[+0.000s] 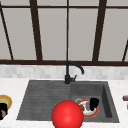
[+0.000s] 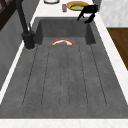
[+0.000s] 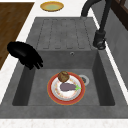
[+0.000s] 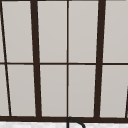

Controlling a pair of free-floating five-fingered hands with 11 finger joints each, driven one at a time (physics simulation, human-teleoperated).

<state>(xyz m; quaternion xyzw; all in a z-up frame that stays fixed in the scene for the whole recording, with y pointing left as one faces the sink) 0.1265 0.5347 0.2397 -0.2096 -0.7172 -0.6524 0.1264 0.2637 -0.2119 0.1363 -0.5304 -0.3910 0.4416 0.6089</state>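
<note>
The dark grey stone sink (image 1: 45, 100), with its ribbed draining board on the left and a deep basin on the right, fills the middle of the white counter (image 3: 10, 82); a black swan-neck tap (image 1: 71, 72) stands at its back edge. A large glossy red ball (image 1: 67, 115) shows close to the front camera, not resting on the sink. On the basin floor, beside the drain, lies a round white plate with an orange-red rim (image 3: 56, 93), carrying a purple aubergine (image 3: 67, 87) and a brown round lump of food (image 3: 63, 76).

The right hand (image 3: 25, 55) hangs over the basin's front edge, above the plate and apart from it, fingers loosely curled downward and holding nothing. The left hand (image 1: 3, 110) shows at the counter's left end, over a yellow shallow bowl (image 1: 7, 100); whether its fingers are open cannot be told.

Judged from here, the risk is that the right hand, coming down, meets the plate's rim, tips it, and rolls the round food off into the basin.
</note>
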